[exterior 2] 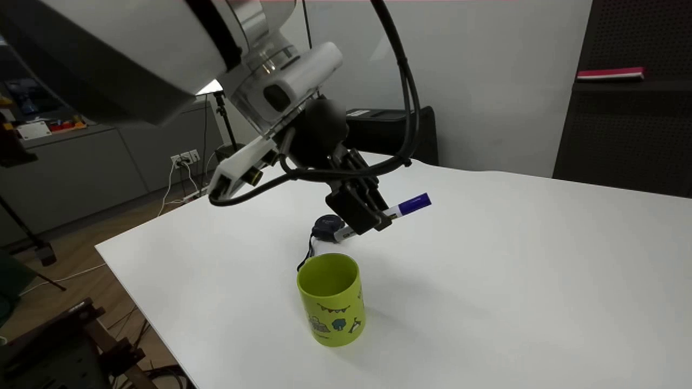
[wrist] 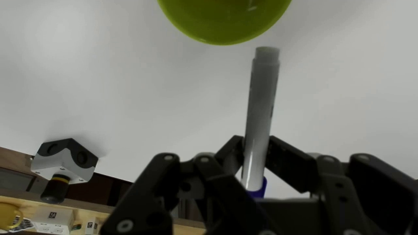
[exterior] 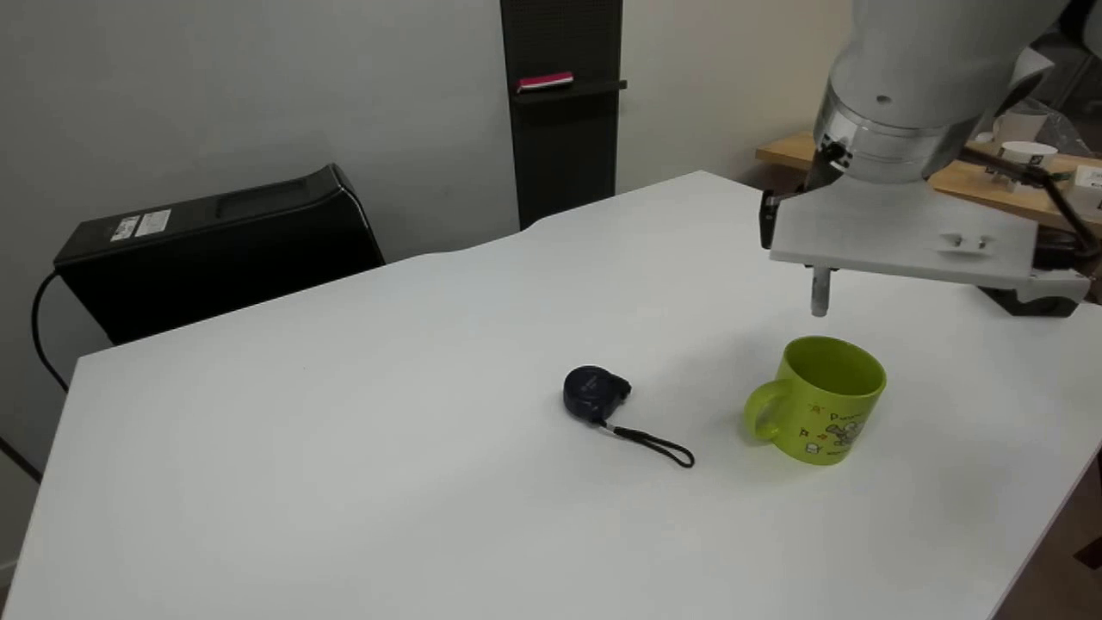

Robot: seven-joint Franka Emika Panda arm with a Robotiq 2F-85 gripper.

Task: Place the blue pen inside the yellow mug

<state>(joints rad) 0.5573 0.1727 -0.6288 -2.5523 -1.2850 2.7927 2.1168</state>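
The blue pen point(wrist: 260, 117) is up off the table point(exterior: 327, 482), held by the gripper point(wrist: 256, 153), whose fingers point(wrist: 290, 163) are closed in on both sides of its pale barrel. In an exterior view it slants, blue cap point(exterior 2: 415, 205) high at the right, pale end low at the left; the arm point(exterior 2: 173, 43) slopes in from the upper left, wrist point(exterior 2: 257, 89) tilted, fingers aimed down and to the right. The wrist view shows the pale end just outside the rim of the yellow mug point(exterior: 826, 422), which stands upright, its handle point(exterior: 754, 413) to the left in an exterior view. There a white plate point(exterior: 895, 228) on the arm hides most of the gripper, and left of the mug lies a dark tape measure point(exterior: 592, 393) with a cord point(exterior: 644, 438).
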